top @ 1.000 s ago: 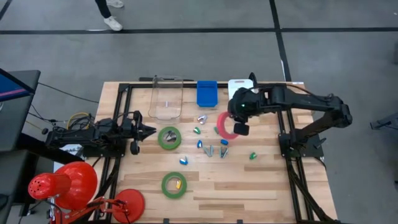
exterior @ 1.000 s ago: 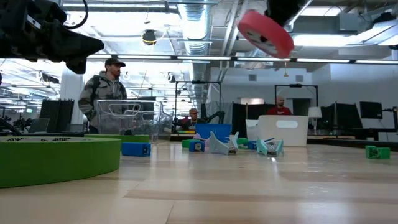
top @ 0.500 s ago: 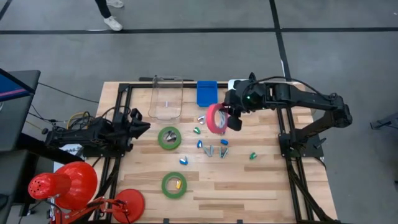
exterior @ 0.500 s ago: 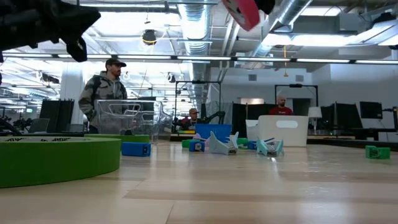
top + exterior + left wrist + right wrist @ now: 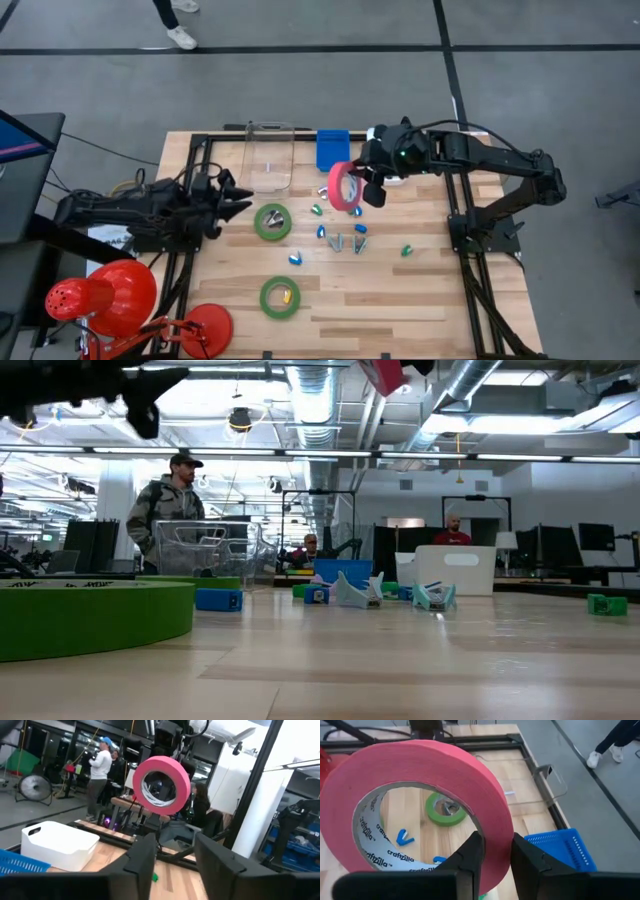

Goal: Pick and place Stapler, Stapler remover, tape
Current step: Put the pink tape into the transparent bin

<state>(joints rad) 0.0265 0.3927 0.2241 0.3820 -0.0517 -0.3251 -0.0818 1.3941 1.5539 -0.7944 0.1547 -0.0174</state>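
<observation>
My right gripper (image 5: 366,186) is shut on the red-pink tape roll (image 5: 345,186), high above the table's far middle. The roll also shows in the left wrist view (image 5: 161,785) and at the low view's top edge (image 5: 385,372). My left gripper (image 5: 240,197) is open and empty at the table's left, pointing toward the roll. Two green tape rolls (image 5: 272,221) (image 5: 280,297) lie flat on the table. Several small blue, green and silver items (image 5: 335,237) lie on the table's middle. My right gripper pinches the roll's wall (image 5: 495,837), one finger (image 5: 470,855) inside the hole and one (image 5: 530,862) outside. The fingers come slanting down from the table's right side. The roll is lifted clear and stands on edge, its hole facing the table's left.
A clear container (image 5: 268,158), a blue basket (image 5: 332,150) and a white bin (image 5: 383,133) stand along the far edge. A red lamp (image 5: 100,295) stands at the near left corner. People show in the room behind the table (image 5: 170,510).
My right gripper has carried the red-pink roll up and toward the table's far left, and the roll has tipped from slanting to standing on edge. My left gripper has risen and gone a little toward the table's right.
</observation>
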